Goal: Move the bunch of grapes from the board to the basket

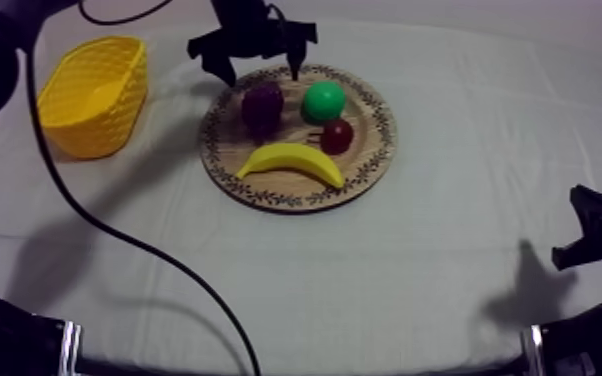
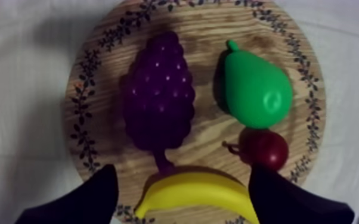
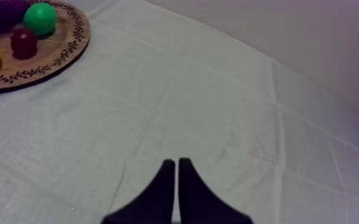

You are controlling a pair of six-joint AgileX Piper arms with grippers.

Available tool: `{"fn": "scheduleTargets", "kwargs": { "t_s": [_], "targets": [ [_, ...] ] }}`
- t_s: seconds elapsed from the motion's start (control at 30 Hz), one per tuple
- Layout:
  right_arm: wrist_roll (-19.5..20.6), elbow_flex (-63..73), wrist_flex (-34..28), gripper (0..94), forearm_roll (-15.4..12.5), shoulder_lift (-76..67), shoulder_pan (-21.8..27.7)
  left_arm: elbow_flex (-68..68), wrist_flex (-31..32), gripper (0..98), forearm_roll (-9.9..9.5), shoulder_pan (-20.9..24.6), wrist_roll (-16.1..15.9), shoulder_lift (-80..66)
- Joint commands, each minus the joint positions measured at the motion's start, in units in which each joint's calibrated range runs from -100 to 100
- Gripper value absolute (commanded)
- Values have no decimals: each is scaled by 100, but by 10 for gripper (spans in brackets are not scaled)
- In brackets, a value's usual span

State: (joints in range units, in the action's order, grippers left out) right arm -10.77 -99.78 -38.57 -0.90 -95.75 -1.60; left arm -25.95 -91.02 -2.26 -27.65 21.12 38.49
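Two fingers of the left gripper (image 2: 182,174) stand wide apart, holding nothing, over the bunch of grapes (image 2: 158,98), which lies on the wooden board (image 2: 98,77) beside the pear (image 2: 256,89). The right gripper (image 3: 176,165) is closed and empty.

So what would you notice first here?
The bright fruit on the round wooden board: purple grapes, a green pear, a banana and a small red fruit. The open left claw hovers over the grapes, and a yellow basket sits beside the board.
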Motion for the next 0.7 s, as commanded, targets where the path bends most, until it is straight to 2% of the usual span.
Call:
{"fn": "scheduleTargets", "kwargs": {
  "t_s": [0.0,0.67],
  "targets": [
    [-4,0,2,3,-1,0,0,-73,-8,818,-16,17,-11,267],
    [-4,0,2,3,-1,0,0,-801,-161,806,-7,94,-106,1320]
  ]
}}
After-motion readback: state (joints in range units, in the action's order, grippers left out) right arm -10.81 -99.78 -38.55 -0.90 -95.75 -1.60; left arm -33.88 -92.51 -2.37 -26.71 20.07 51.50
